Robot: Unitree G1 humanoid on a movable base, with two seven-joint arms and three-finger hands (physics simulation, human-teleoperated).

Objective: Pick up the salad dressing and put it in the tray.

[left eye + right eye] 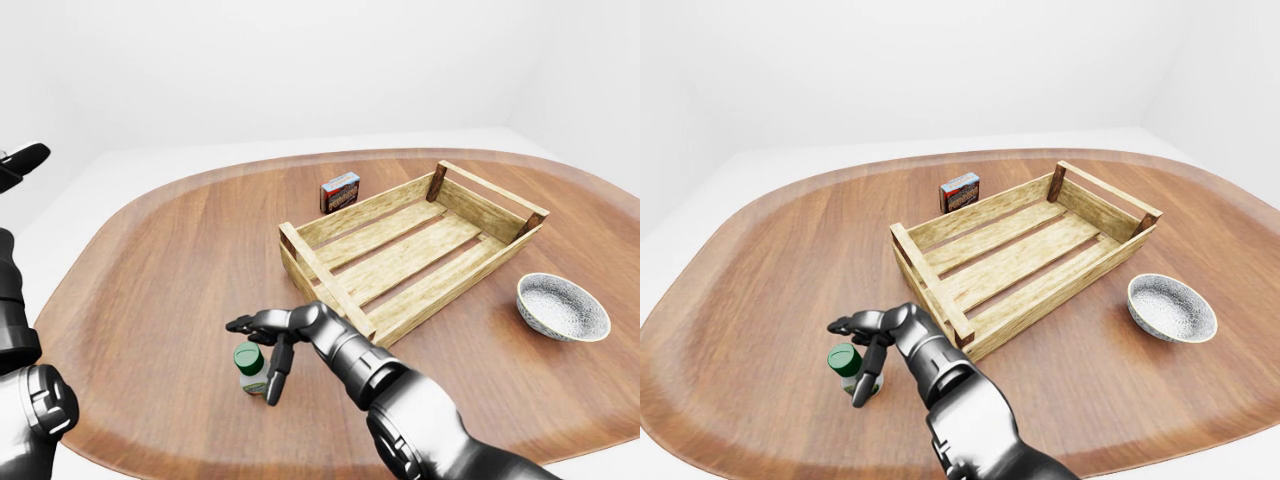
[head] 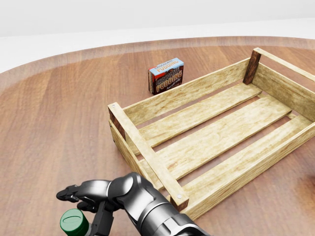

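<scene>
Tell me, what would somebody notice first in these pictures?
The wooden tray in the middle of the brown table. At the bottom left of the left-eye view, the right hand spreads open fingers around a green-capped salad dressing bottle. A speckled bowl sits right.

The head view looks down close at the tray (image 2: 206, 142). Both eye views sit farther back, sharing the whole counter (image 1: 180, 260).

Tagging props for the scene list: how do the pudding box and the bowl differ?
The small brown chocolate pudding box is rectangular and printed; the speckled grey-white bowl is round and plain. In the left-eye view the box stands beyond the slatted wooden tray, the bowl to its right. Both rest on the wooden table, outside the tray.
</scene>
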